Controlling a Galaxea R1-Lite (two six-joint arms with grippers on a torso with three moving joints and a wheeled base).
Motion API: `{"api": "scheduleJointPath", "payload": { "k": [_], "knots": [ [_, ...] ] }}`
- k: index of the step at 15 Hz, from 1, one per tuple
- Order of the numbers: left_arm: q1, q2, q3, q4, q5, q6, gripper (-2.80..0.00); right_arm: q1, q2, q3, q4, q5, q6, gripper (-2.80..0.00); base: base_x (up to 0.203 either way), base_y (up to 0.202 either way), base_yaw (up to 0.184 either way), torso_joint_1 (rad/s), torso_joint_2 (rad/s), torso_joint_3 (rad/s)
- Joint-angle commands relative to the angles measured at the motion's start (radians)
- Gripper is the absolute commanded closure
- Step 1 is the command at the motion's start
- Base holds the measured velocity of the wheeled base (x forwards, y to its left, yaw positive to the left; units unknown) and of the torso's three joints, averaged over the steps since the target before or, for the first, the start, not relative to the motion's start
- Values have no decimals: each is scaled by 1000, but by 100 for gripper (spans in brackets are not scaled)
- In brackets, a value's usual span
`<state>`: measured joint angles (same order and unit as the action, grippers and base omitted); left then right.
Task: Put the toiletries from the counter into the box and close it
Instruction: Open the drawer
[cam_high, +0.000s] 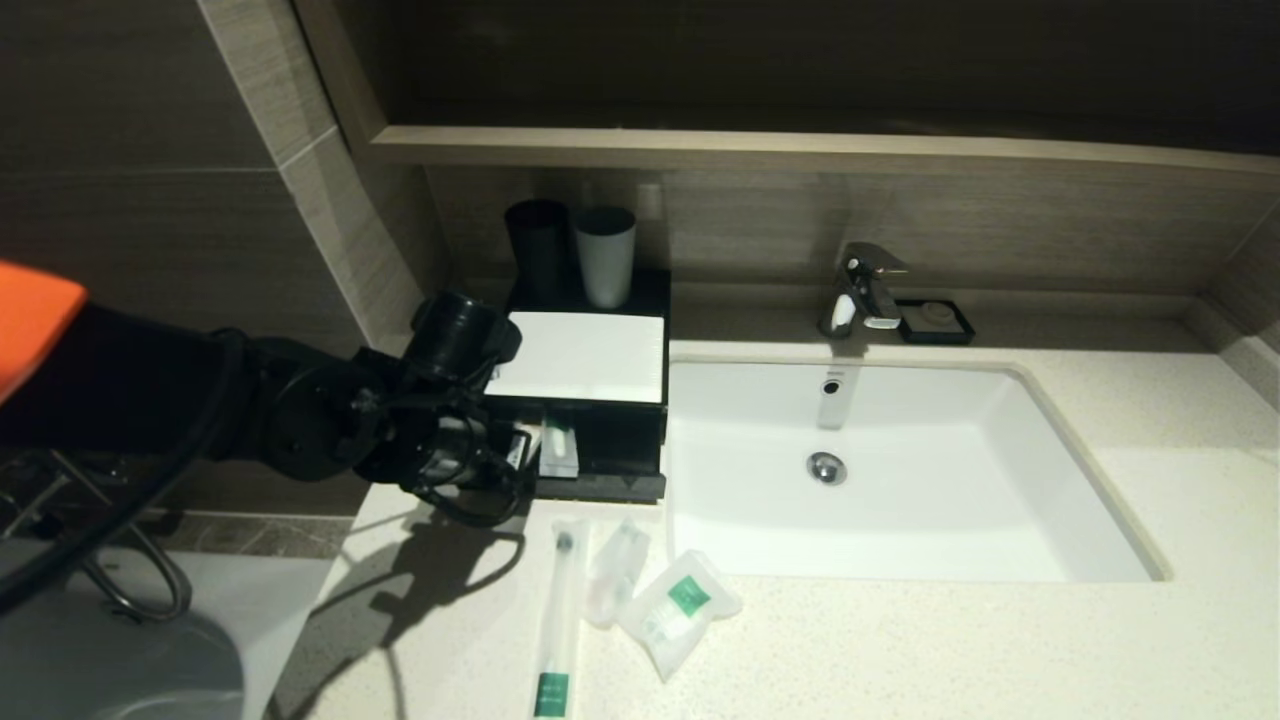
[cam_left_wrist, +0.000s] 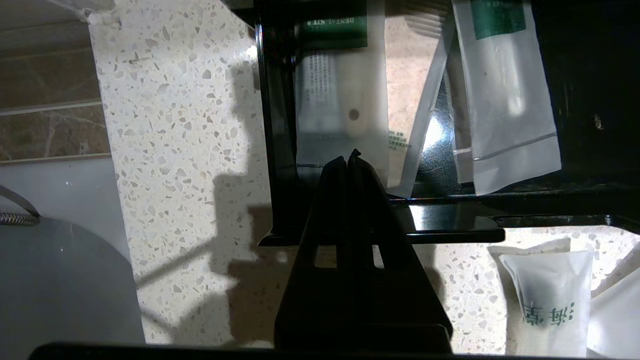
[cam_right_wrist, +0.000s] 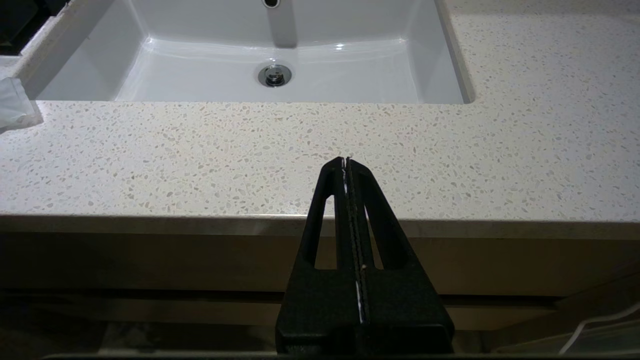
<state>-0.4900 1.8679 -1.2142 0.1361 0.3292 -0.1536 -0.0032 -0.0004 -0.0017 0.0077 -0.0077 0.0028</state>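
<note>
The left gripper (cam_left_wrist: 350, 159) hangs over the open box (cam_high: 610, 470), jaws pressed together and empty; three toiletries (cam_high: 680, 605) lie nearby on the worktop (cam_high: 900, 640).

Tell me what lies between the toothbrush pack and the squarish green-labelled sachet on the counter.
In the head view, the small plain sachet lies between the toothbrush pack and the squarish green-labelled sachet.

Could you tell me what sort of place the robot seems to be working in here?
Most likely a hotel bathroom vanity. A white sink with a chrome faucet is set into a speckled stone counter, and sealed guest toiletries lie beside a black amenity box with two cups behind it.
</note>
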Motion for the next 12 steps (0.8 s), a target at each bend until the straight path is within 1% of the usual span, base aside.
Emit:
{"api": "scheduleJointPath", "payload": {
  "k": [1,5,12],
  "knots": [
    [-1,-8,4,11,2,-1,0,0,0,0,0,0,0,0,0,0,0,0,0,0],
    [-1,-26,10,45,2,0,0,0,0,-1,0,0,0,0,0,0,0,0,0,0],
    [-1,-35,15,58,2,-1,0,0,0,-1,0,0,0,0,0,0,0,0,0,0]
  ]
}}
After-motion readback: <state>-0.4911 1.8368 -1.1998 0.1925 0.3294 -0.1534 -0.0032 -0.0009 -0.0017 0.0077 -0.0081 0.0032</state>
